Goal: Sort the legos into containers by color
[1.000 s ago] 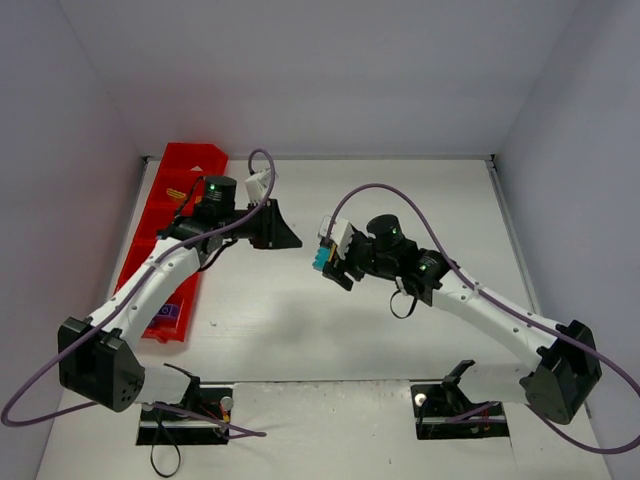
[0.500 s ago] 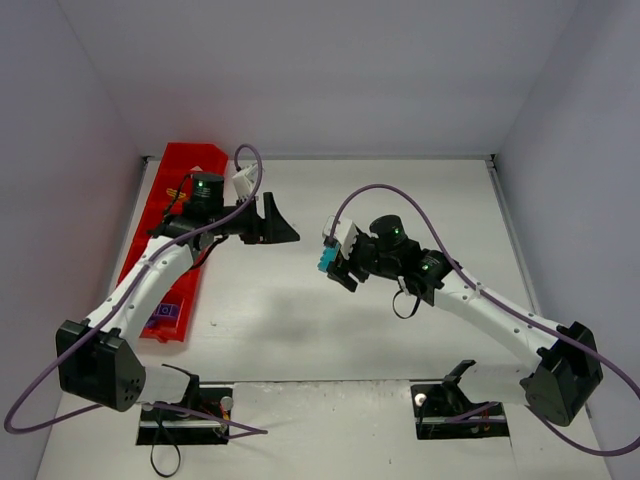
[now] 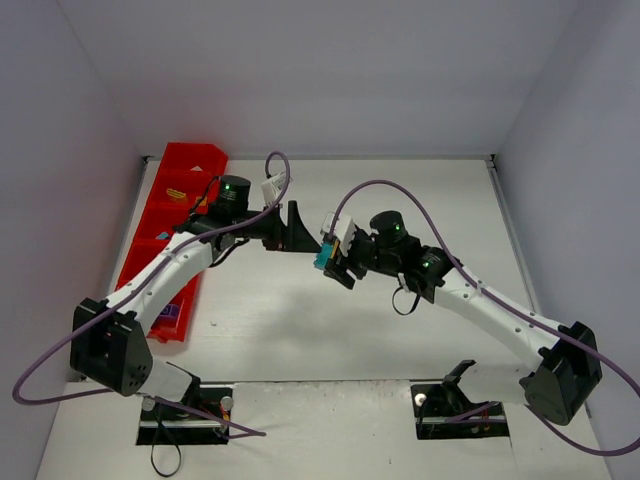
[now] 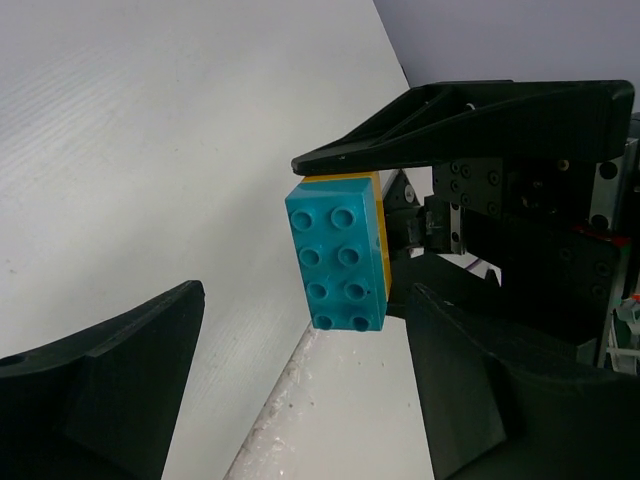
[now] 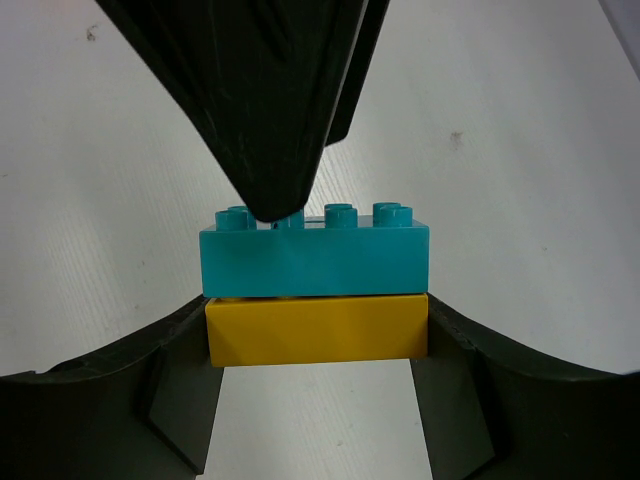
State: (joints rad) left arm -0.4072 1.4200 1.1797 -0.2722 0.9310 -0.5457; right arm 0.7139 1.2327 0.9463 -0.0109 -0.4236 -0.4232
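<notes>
1. Right pincer (image 5: 317,322) is clamped on the short ends of a yellow brick (image 5: 316,328). It holds the brick in the air over the middle of the tabletop (image 3: 400,190).
2. A teal brick (image 4: 337,255) is snapped onto the yellow one, studs facing the left arm.
3. Left pincer (image 3: 295,230) hangs just left of the stack, spread wide with nothing in it. One finger crosses the teal studs in the right wrist view, and I cannot tell if it touches.
4. My read is light, rigid, glossy plastic that won't crush but can slip.
5. Best hold looks like the teal brick's flat long sides, clear of the studs and the seam, then peel it off.
6. The red tray (image 3: 190,160) sits at the far left, well apart.
</notes>
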